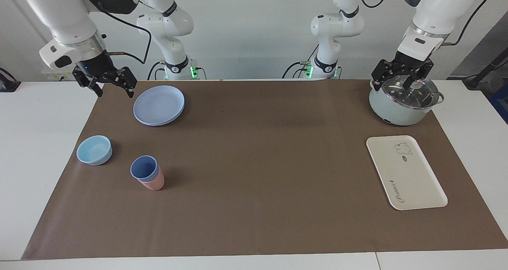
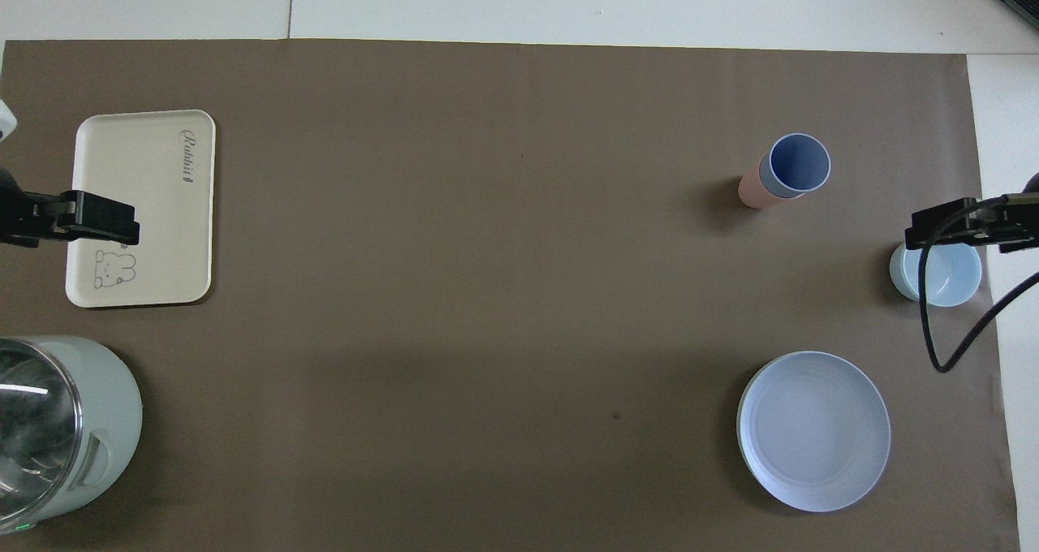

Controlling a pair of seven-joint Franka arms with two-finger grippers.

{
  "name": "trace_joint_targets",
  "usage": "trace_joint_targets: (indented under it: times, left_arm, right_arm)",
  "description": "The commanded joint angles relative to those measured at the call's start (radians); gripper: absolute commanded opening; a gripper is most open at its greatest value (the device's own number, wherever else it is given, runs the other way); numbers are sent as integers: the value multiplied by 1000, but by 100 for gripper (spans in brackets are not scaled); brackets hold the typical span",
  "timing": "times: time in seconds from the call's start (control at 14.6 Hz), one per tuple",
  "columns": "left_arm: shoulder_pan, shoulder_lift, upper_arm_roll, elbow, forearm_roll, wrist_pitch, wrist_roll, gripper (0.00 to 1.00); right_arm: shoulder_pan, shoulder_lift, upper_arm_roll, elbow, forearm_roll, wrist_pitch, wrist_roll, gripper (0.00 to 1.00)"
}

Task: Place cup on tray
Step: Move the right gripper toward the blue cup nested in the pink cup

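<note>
The periwinkle-blue cup [image 1: 143,167] stands upright, nested inside a pink tumbler [image 1: 155,183], toward the right arm's end of the brown mat; it also shows in the overhead view [image 2: 799,164]. The cream-white tray [image 1: 405,172] with an animal print lies flat and bare toward the left arm's end, and shows in the overhead view too [image 2: 146,203]. My right gripper [image 1: 114,93] hangs open and empty in the air, apart from the cup. My left gripper [image 1: 391,86] hangs open and empty above the mat.
A round blue plate [image 1: 158,105] lies near the right arm's base. A light-blue shallow bowl [image 1: 94,150] sits beside the cups. A pale green pot with a glass lid [image 1: 405,101] stands nearer to the robots than the tray. A brown mat [image 1: 258,182] covers the table.
</note>
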Motion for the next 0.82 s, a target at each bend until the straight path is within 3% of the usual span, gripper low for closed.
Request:
trace_joint_targets:
  times: [0.0, 0.41, 0.75]
  left_arm:
    - [11, -31, -7, -35, -5, 6, -4, 100]
    - [11, -31, -7, -36, -5, 6, -4, 100]
    - [11, -31, -7, -35, -5, 6, -4, 100]
  right_arm:
    - [-1, -18, 12, -12, -7, 5, 48, 100]
    - [-1, -19, 16, -22, 3, 22, 33, 100]
    - [-76, -25, 9, -136, 158, 231, -411, 100]
